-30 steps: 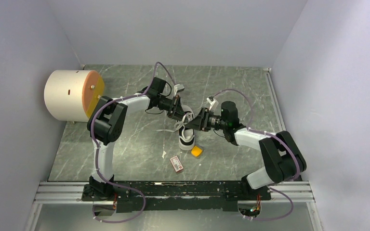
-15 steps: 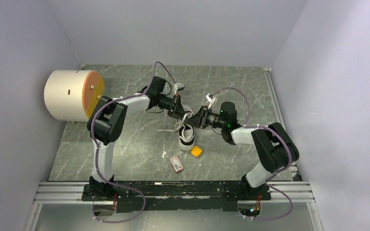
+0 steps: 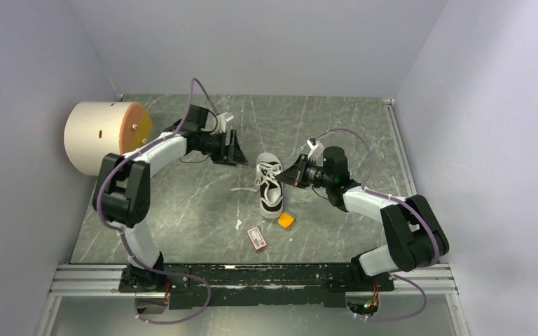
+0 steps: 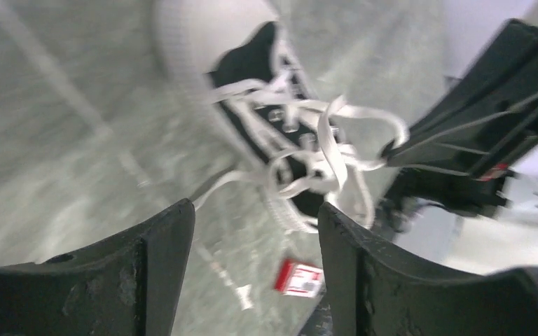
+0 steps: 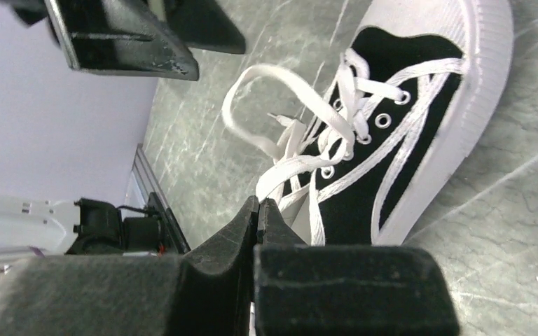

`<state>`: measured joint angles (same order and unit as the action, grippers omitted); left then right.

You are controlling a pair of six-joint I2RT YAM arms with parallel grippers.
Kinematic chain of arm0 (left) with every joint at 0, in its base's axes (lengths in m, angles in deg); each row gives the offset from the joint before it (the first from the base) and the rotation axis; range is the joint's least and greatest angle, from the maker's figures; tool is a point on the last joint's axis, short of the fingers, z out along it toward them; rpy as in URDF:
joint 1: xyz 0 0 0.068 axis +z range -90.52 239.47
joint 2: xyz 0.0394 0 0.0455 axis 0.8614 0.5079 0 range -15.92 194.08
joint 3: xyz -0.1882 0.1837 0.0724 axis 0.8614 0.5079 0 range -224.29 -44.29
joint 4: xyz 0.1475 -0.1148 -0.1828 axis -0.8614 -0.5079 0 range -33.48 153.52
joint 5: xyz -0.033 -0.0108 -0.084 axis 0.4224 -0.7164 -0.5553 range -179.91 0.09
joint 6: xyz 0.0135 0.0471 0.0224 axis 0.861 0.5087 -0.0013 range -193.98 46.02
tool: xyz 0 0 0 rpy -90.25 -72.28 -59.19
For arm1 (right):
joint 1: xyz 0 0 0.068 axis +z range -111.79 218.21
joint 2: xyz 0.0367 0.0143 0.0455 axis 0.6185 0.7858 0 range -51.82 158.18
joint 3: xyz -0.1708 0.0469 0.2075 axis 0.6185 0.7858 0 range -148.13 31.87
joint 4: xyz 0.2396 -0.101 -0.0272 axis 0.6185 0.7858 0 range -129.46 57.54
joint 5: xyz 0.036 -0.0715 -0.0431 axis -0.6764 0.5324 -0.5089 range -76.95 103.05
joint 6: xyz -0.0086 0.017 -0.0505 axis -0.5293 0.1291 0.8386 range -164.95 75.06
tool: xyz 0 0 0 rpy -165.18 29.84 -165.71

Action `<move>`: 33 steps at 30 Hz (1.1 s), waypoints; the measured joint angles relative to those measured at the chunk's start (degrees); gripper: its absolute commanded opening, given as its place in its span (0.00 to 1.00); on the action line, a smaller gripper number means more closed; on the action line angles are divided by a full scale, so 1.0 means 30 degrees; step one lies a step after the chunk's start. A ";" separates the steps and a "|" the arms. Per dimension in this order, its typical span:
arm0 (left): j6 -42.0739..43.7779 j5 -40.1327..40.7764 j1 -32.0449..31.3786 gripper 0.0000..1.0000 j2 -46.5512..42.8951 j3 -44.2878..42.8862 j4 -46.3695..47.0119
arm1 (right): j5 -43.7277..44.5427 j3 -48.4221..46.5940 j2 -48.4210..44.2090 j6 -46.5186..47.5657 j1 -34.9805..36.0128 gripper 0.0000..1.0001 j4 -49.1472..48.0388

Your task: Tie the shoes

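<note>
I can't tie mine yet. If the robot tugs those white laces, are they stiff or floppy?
Probably floppy: the laces curl in loose loops over the sneaker. Thin and flat, they likely slip easily. The sneaker may slide on the smooth table.

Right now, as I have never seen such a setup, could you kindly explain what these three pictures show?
These are two robot arms bolted at the near edge of a table. One picture looks down from above. The other two come from small cameras on the wrists, so each shows its own arm's fingers. On the table lie a black-and-white sneaker with loose white laces, a small orange block, a red-and-white card and, at the left, a large cream drum. The left arm's fingers stand open, apart from the shoe, and hold nothing. The right arm's fingers are shut at the shoe and seem to pinch one lace.
</note>
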<state>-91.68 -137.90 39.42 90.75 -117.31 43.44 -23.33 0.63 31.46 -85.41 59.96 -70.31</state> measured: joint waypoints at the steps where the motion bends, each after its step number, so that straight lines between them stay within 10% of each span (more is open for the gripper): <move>1: 0.0408 0.1144 0.0379 0.70 -0.0721 0.0466 -0.0102 | 0.0328 -0.0175 -0.0248 -0.0087 0.0000 0.00 0.0765; 12: 0.3453 0.6564 -0.3963 0.57 -0.6776 0.8335 0.4248 | 0.1166 -0.1450 -0.0277 -0.0619 -0.0007 0.00 0.3636; 25: 0.1836 0.5785 -0.3752 0.50 -0.2521 0.8364 1.0724 | 0.1144 -0.1625 -0.0284 -0.0627 -0.0007 0.00 0.4153; 33: 0.0401 0.4575 -0.3745 0.29 -0.1377 0.8357 1.2750 | 0.1406 -0.1923 -0.1260 -0.0634 0.0000 0.00 0.5836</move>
<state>-90.48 -124.17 28.19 86.62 -92.24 81.69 -19.11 -5.14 27.68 -87.31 59.96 -52.80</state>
